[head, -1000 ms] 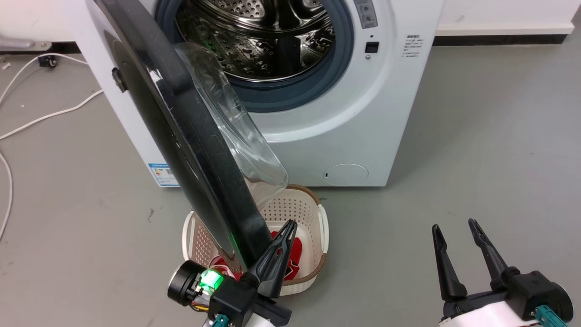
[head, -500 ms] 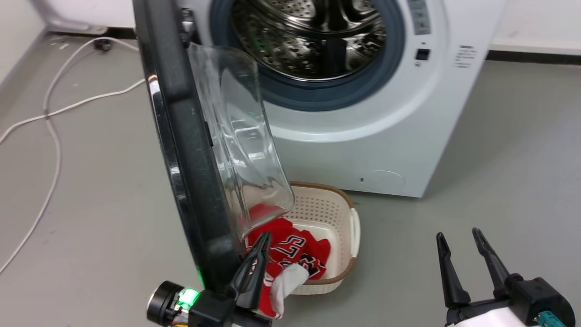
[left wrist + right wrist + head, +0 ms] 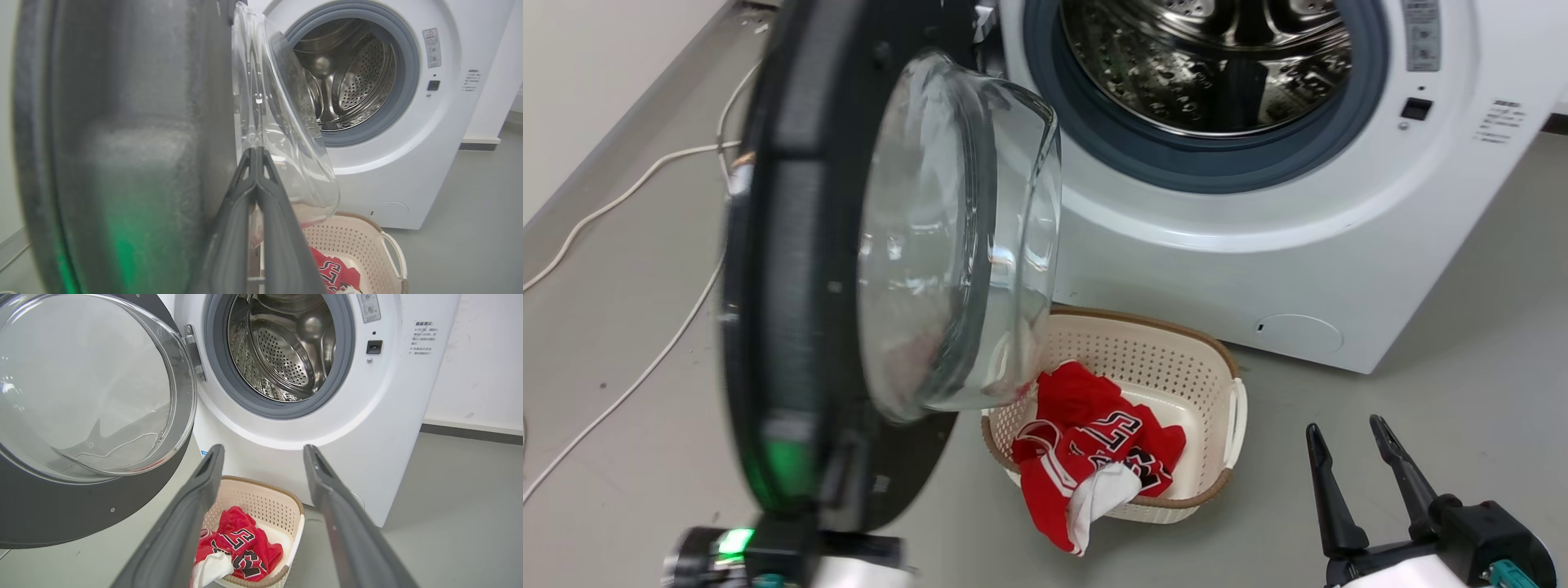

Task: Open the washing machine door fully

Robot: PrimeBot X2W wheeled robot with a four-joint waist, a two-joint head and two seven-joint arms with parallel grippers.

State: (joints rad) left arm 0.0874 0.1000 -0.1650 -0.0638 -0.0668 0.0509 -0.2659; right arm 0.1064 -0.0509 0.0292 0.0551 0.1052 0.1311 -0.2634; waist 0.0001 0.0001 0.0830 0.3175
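Observation:
The washing machine door (image 3: 792, 286), a black disc with a clear glass bowl (image 3: 947, 237), stands swung out to the left of the white washing machine (image 3: 1258, 245), its inner face turned toward me. The steel drum (image 3: 1217, 57) is exposed. In the left wrist view my left gripper (image 3: 256, 150) is shut with nothing in it, its fingers lying along the door (image 3: 122, 122) beside the bowl's rim. In the head view the door's lower edge hides those fingers; the green-lit wrist (image 3: 731, 543) shows. My right gripper (image 3: 1343, 426) hangs open at the lower right, apart from the door (image 3: 61, 514).
A cream laundry basket (image 3: 1176, 351) holding a red jersey (image 3: 1094, 441) stands on the grey floor in front of the machine, just right of the door. White cables (image 3: 629, 192) trail across the floor at left, near a wall (image 3: 588, 65).
The door has swung further out to the left, showing its inner face and bowl. The left fingers have dropped out of sight behind its edge. The head camera has turned. The right gripper has moved a little, still open.

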